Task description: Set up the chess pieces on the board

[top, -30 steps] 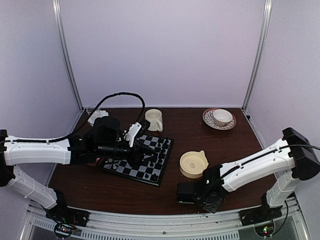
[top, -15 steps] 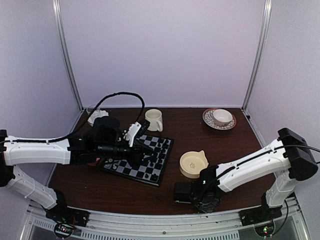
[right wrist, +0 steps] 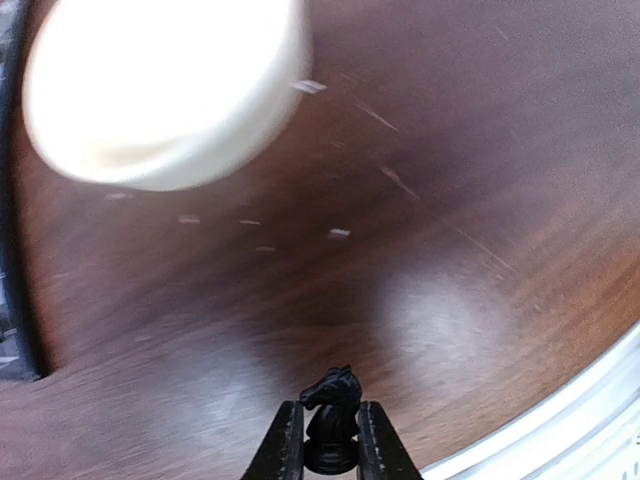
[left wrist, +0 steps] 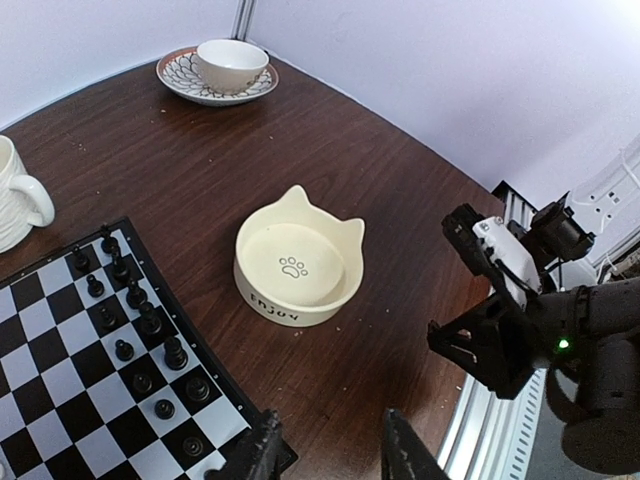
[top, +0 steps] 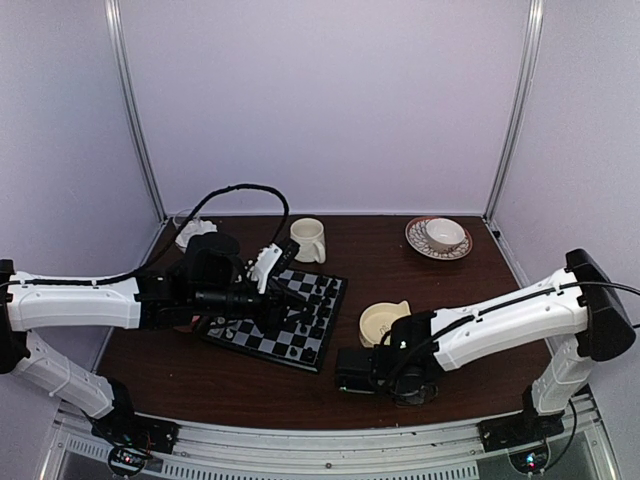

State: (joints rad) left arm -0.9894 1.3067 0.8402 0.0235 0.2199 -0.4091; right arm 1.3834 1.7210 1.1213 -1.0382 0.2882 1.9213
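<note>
Table [top: 200,375]: a dark brown wooden top is seen, with both arms reaching over it from the near edge.
Board [top: 330,330]: it is laid left of the middle, turned a little; its right corner is also shown in the left wrist view [left wrist: 60,400].
Left gripper [left wrist: 330,455]: it is held over the board's near right part; the jaws are kept partly apart, and nothing is seen between the two tips.
Right gripper [right wrist: 330,445]: it is held low over bare wood, near the front rail; the jaws are pressed on a black knight from both sides.
Cat bowl [top: 382,320]: a cream bowl with ears is placed right of the board, just behind the right gripper; it looks empty in the left wrist view.
Mug [top: 308,240]: it is set behind the board.
Cup and saucer [top: 440,237]: they are placed at the far right.
Knight [right wrist: 330,415]: it is kept upright between the right tips; whether it is off the wood cannot be told.
Pieces on board [left wrist: 130,325]: about a dozen small black pieces are stood in two rows along the right edge.
Step in hand: the knight is judged to be just gripped, for carrying to the board.
Next move: a lift is called for, then a path left past the bowl to a free back-row square, with care that the standing pieces and the left gripper are not struck.
</note>
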